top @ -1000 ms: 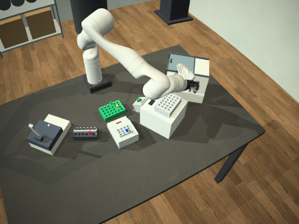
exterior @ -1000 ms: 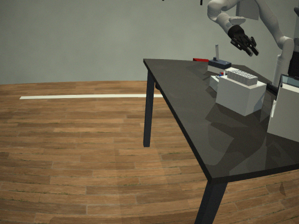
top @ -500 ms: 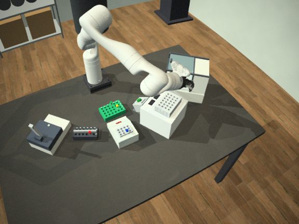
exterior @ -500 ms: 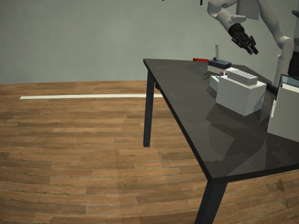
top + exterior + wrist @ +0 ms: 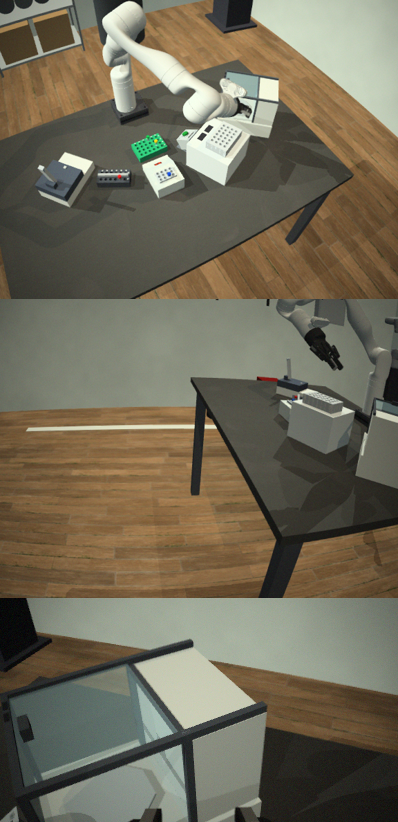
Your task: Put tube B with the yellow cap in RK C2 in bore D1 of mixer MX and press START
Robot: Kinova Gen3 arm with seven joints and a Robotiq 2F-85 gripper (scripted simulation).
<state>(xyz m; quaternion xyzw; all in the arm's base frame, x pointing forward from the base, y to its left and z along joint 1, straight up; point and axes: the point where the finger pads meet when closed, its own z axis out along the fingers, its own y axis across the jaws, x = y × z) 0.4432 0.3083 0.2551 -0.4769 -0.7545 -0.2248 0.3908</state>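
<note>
Beside the mixer (image 5: 207, 164) (image 5: 309, 432), yellow-capped tube B (image 5: 155, 141) is seated in the green tube rack (image 5: 141, 158). Above the mixer's balance side, the gripper (image 5: 247, 112) (image 5: 338, 368) (image 5: 198, 815) is held partly spread, with nothing gripped. Farther from the mixer than the dry block (image 5: 167, 189) (image 5: 284, 411), a red-capped tube (image 5: 119, 176) is held by the magnet block (image 5: 114, 184).

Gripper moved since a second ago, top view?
Yes. The gripper shifted left in the top view: it overlapped the dark upright of the balance and now sits left of it.
</note>
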